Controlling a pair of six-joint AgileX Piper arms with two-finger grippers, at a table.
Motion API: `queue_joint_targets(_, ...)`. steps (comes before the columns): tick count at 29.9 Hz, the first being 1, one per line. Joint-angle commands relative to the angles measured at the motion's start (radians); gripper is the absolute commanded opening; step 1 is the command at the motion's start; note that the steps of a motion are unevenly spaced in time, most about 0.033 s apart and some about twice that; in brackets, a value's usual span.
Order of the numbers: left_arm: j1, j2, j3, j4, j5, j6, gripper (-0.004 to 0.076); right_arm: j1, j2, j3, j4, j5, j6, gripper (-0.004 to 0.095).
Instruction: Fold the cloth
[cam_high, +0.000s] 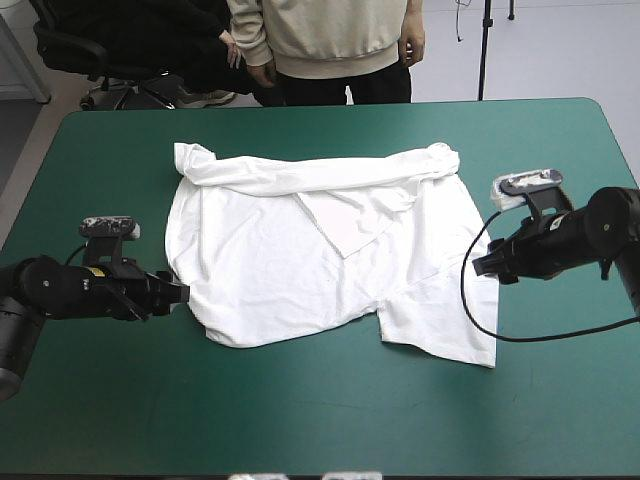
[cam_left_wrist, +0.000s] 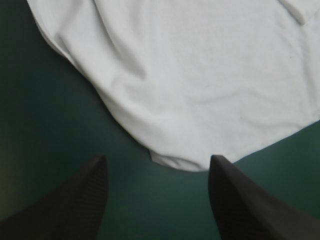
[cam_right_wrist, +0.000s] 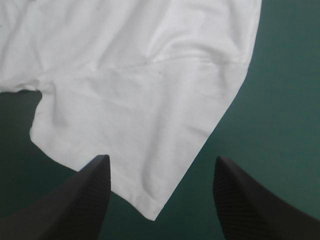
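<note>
The T-shirt (cam_high: 300, 270) lies spread at the middle of the table (cam_high: 320, 420), and the folding looks barely begun. Only its far edge is turned over toward the near side in a loose, wrinkled band, while the body lies mostly flat and a sleeve (cam_high: 440, 325) sticks out at its near right corner, so the main folds seem still to do. The left gripper (cam_high: 185, 293) hovers just beside the shirt's left edge and the right gripper (cam_high: 478, 266) near its right edge, both with fingers (cam_left_wrist: 75, 200) spread apart and holding nothing, and the teal-green cover (cam_high: 100, 180) shows smooth on every side of the shirt.
</note>
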Motion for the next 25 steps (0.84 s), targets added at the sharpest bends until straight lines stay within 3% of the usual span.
queue_joint_targets(1,-0.005,-0.002,0.049,-0.046,-0.083,-0.009,0.0428,-0.008,-0.029,0.072,0.021,-0.073,-0.013,0.0563)
queue_joint_targets(8,-0.005,0.109,0.141,-0.1,-0.227,0.003,0.0428,-0.008,-0.026,0.198,0.021,-0.203,-0.018,0.0563)
queue_joint_targets(13,-0.005,0.231,0.141,-0.264,-0.279,0.153,0.0429,-0.008,-0.026,0.203,0.021,-0.215,-0.02,0.0563)
queue_joint_targets(20,-0.007,0.401,0.141,-0.271,-0.293,0.171,0.0428,-0.008,-0.026,0.203,0.021,-0.215,-0.02,0.0563)
queue_joint_targets(22,-0.027,0.428,0.141,-0.284,-0.284,0.179,0.0405,-0.008,-0.026,0.203,0.019,-0.215,-0.02,0.0563)
queue_joint_targets(25,-0.076,0.444,0.141,-0.284,-0.283,0.188,0.026,-0.008,-0.026,0.203,0.019,-0.209,-0.022,0.0563)
